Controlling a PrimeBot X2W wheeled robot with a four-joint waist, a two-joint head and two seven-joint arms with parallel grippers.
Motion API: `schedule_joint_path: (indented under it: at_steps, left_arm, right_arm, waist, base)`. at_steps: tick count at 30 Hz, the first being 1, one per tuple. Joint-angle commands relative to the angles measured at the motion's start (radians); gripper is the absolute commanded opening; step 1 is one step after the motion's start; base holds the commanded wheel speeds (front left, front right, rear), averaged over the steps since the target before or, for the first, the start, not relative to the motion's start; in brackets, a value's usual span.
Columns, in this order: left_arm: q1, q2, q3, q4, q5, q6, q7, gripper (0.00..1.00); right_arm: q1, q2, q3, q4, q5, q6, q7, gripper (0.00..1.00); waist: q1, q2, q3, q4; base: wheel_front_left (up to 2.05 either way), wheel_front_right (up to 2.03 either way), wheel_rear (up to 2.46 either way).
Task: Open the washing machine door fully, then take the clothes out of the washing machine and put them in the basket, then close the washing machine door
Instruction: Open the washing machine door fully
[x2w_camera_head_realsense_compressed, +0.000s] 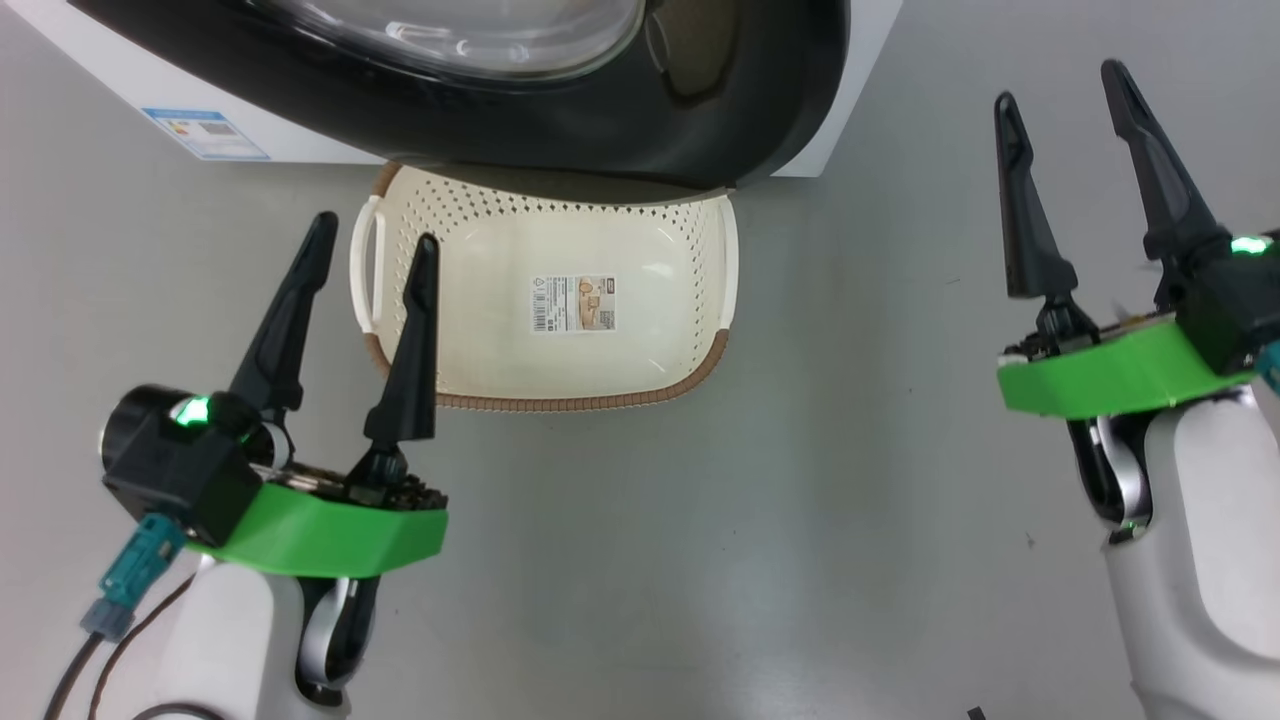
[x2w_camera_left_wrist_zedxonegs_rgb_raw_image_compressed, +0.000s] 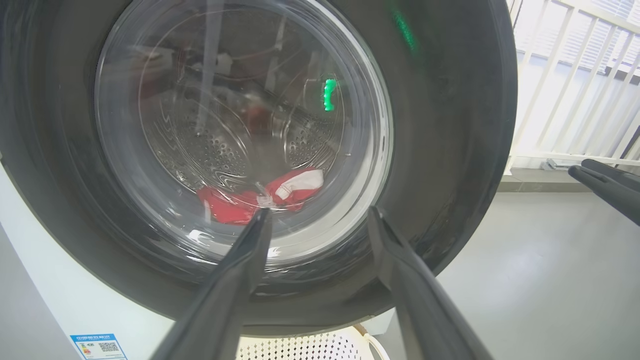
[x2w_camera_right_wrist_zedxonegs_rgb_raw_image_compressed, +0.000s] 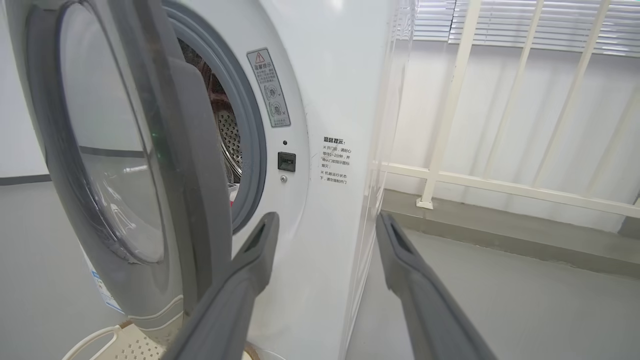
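Nearest, at the lower left, the left pincer (x2w_camera_head_realsense_compressed: 376, 228) hangs over the grey floor (x2w_camera_head_realsense_compressed: 700, 560) with its two dark fingers spread wide and nothing between them. Well off to its right, the right pincer (x2w_camera_head_realsense_compressed: 1060, 82) is spread just as wide and likewise grips nothing. Just beyond the left pincer's fingertips and to their right, between the two pincers, the basket (x2w_camera_head_realsense_compressed: 560, 402) stands on the floor with a sticker (x2w_camera_head_realsense_compressed: 573, 303) on its bottom. Its far edge sits under the washing machine door (x2w_camera_head_realsense_compressed: 600, 140), which overhangs it. Seen from the right pincer, that door stands ajar, clear of the grey seal (x2w_camera_right_wrist_zedxonegs_rgb_raw_image_compressed: 250, 150) of the washing machine (x2w_camera_right_wrist_zedxonegs_rgb_raw_image_compressed: 340, 75). Ahead of the left pincer, through the door's glass, the clothes (x2w_camera_left_wrist_zedxonegs_rgb_raw_image_compressed: 235, 205) lie at the bottom of the steel drum (x2w_camera_left_wrist_zedxonegs_rgb_raw_image_compressed: 220, 150). Farther off, to the right, stands a white railing (x2w_camera_left_wrist_zedxonegs_rgb_raw_image_compressed: 565, 75).
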Motion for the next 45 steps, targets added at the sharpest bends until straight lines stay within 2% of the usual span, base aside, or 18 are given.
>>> schedule_joint_path:
  at_steps: [1,5,9,16,34,35,36,37,41,45]
  left_arm:
    - [0.016,0.018,0.034,-0.036,-0.002,0.002,-0.008,1.00]
    - [0.028,0.008,0.038,-0.045,-0.011,0.002,-0.008,1.00]
    - [0.037,0.003,0.036,-0.049,-0.013,0.000,-0.008,1.00]
    - [0.057,0.000,0.047,-0.052,-0.015,-0.001,-0.008,1.00]
    - [0.071,0.003,0.062,-0.048,-0.006,-0.002,-0.008,1.00]
    - [0.070,0.004,0.062,-0.048,-0.006,-0.002,-0.008,1.00]
    - [0.070,0.004,0.062,-0.048,-0.006,-0.002,-0.008,1.00]
    - [0.070,0.004,0.063,-0.049,-0.005,-0.001,-0.008,1.00]
    - [0.069,0.003,0.063,-0.053,-0.003,0.001,-0.008,1.00]
    - [0.063,0.000,0.057,-0.053,-0.003,0.001,-0.008,1.00]
  right_arm:
    - [0.037,0.014,0.015,-0.053,-0.016,0.005,-0.013,1.00]
    - [0.100,0.020,-0.007,-0.129,-0.022,0.005,-0.018,1.00]
    - [0.174,0.021,-0.028,-0.203,0.020,0.005,-0.019,1.00]
    - [0.291,0.021,-0.029,-0.281,0.046,0.005,-0.019,1.00]
    - [0.325,0.022,-0.036,-0.315,0.084,0.005,-0.019,1.00]
    - [0.325,0.022,-0.034,-0.316,0.083,0.005,-0.019,0.82]
    - [0.324,0.022,-0.029,-0.315,0.079,0.005,-0.019,0.35]
    - [0.320,0.022,-0.024,-0.314,0.076,0.005,-0.019,0.00]
    - [0.285,0.022,-0.006,-0.297,0.144,0.005,-0.019,0.00]
    - [0.228,0.022,-0.022,-0.260,0.358,0.005,-0.019,0.00]
  waist:
    - [0.0000,0.0000,-0.002,0.003]
    - [0.0000,0.0000,-0.010,0.007]
    - [0.0000,0.0000,-0.016,0.012]
    - [0.0000,0.0000,-0.018,0.010]
    - [0.0000,0.0000,-0.017,0.007]
    - [0.0000,0.0000,-0.016,0.008]
    - [0.0000,0.0000,-0.015,0.008]
    - [0.0000,0.0000,-0.014,0.008]
    - [0.0000,0.0000,-0.010,0.009]
    - [0.0000,0.0000,-0.008,0.018]
  base:
    - [0.00,0.00,0.00]
    - [0.00,0.00,0.00]
    - [0.00,0.00,0.00]
    - [0.00,0.00,0.00]
    - [0.00,0.00,0.00]
    - [0.00,0.00,0.00]
    - [0.00,0.00,0.00]
    - [0.00,0.00,0.00]
    - [0.00,0.00,0.00]
    - [0.00,0.00,0.00]
